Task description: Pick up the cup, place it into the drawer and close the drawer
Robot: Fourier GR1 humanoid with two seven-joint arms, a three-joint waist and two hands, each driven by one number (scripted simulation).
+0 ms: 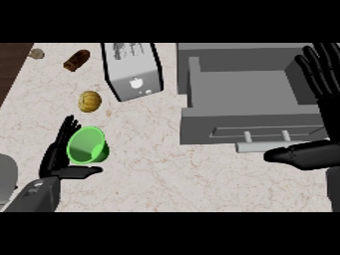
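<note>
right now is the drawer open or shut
Open. The grey drawer is pulled out from its cabinet, its hollow inside showing from above, with the handle on the front panel facing the robot. Nothing lies inside.

A bright green cup, grey drawer, and beige marbled counter with brown edge.

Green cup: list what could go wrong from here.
1. The left hand has only straight fingers and thumb beside the tilted green cup, so it may tip or roll away.
2. The path to the open drawer crosses its raised front wall.
3. The right hand rests over the drawer's right side, possibly crowding placement.
</note>
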